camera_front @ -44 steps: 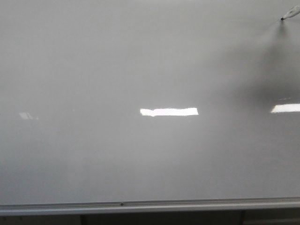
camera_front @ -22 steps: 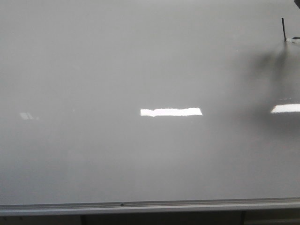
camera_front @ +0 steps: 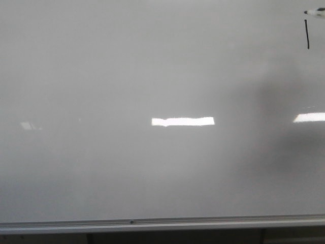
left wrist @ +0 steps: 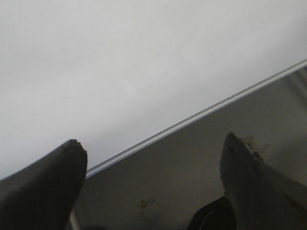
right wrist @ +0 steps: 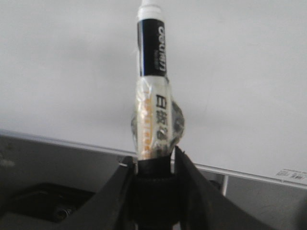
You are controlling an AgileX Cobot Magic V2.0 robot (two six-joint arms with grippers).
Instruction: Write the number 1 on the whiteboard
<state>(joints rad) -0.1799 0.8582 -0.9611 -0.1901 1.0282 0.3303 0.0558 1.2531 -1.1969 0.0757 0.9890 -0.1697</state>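
The 1 (camera_front: pixel 307 34) sits at the whiteboard's (camera_front: pixel 127 66) upper right, just under the marker (camera_front: pixel 315 12) tip, which the right gripper (right wrist: pixel 153 163) grasps, while the left gripper's (left wrist: pixel 153 148) jaws are released.

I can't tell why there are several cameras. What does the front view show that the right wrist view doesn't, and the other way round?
Only the front view shows the number 1, a thin black stroke near the top right, with the marker's tip just above it, clear of the stroke. Only the right wrist view shows the right hand shut on the marker, whose body carries a printed label. Both show the whiteboard and its silver bottom strip.
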